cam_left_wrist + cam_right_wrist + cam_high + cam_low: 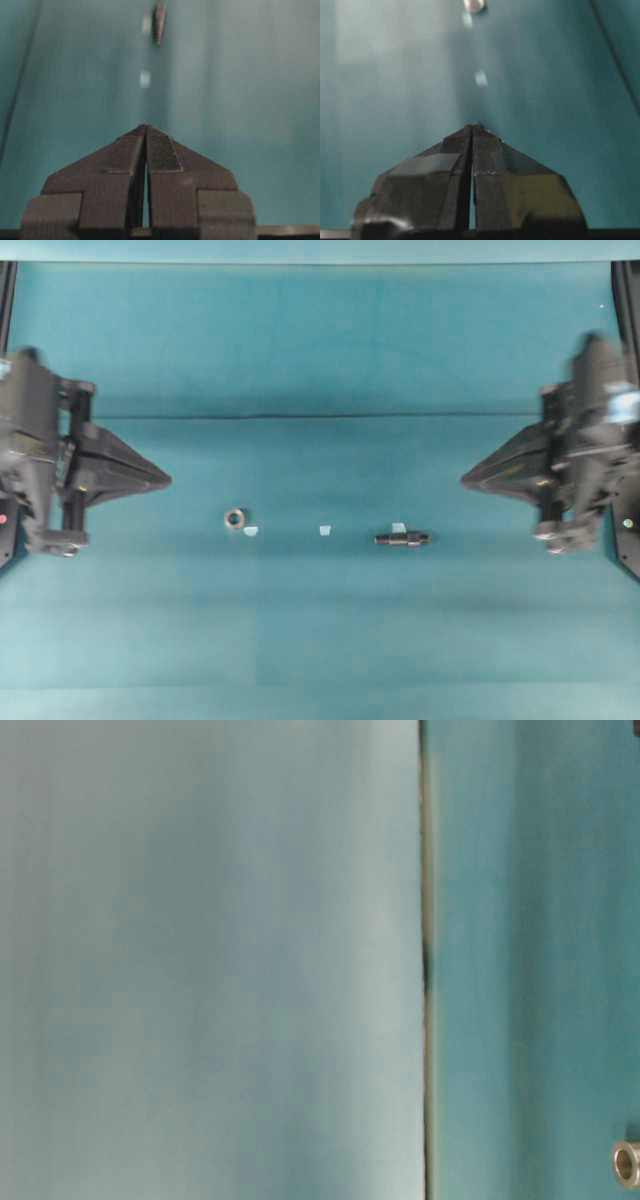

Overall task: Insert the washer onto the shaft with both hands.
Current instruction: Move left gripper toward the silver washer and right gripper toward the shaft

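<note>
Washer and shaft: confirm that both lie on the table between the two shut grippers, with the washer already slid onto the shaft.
Not quite. The overhead view shows the washer lying apart from the shaft, with a tape scrap between them, not slid onto it. The rest holds: both lie on the table between the shut left gripper and right gripper.

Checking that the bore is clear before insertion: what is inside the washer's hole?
The washer lies flat on the teal mat; the overhead view shows only a dark, apparently empty centre. It is too small and blurred to rule out debris inside.
</note>
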You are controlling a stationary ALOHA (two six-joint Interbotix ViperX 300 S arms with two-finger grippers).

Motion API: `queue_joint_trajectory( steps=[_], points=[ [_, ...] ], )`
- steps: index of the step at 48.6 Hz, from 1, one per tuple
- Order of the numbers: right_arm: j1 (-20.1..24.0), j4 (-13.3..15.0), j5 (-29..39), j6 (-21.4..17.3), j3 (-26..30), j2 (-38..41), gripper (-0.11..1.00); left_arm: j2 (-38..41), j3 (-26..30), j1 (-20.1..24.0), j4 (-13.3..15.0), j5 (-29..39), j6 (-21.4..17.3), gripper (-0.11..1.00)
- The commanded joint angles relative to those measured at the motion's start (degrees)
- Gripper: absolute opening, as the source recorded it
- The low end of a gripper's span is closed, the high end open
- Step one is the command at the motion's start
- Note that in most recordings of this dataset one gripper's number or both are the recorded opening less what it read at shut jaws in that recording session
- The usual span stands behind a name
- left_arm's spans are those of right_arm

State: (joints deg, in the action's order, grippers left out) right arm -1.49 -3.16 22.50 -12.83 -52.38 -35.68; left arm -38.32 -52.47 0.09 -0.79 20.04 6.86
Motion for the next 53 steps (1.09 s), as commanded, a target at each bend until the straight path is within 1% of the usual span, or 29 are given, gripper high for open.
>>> queue_joint_trajectory(
  steps=[1, 14, 19, 28, 38, 48, 53],
  points=[
    [0.53, -0.09, 2.37, -0.44, 3.08, 2.81, -0.10, 2.46, 2.99, 0.09, -0.18, 3.08, 0.18, 0.02],
    [1.23, 1.41, 8.17, -0.26, 7.47, 9.93, -0.10, 12.30, 9.58, 0.09, -0.18, 11.78, 0.26, 0.02],
    [1.41, 1.67, 9.84, -0.09, 9.14, 12.57, -0.10, 16.17, 11.69, 0.18, -0.26, 12.92, 0.18, 0.02],
    [1.76, 1.76, 12.92, 1.23, 11.95, 17.67, -0.10, 21.45, 13.36, 0.26, -0.26, 13.54, 0.18, 0.02],
    [1.76, 1.67, 12.92, 1.58, 13.27, 21.97, -0.10, 26.89, 13.71, 0.35, -0.44, 14.24, -0.26, 0.02],
    [1.76, 2.20, 12.83, 1.76, 13.45, 25.40, -0.10, 29.62, 13.80, 1.58, -0.79, 14.06, -0.53, 0.02],
    [1.76, 2.20, 12.74, 1.76, 13.62, 26.37, -0.10, 29.97, 13.89, 1.93, -0.79, 12.74, -0.79, 0.02]
  ],
)
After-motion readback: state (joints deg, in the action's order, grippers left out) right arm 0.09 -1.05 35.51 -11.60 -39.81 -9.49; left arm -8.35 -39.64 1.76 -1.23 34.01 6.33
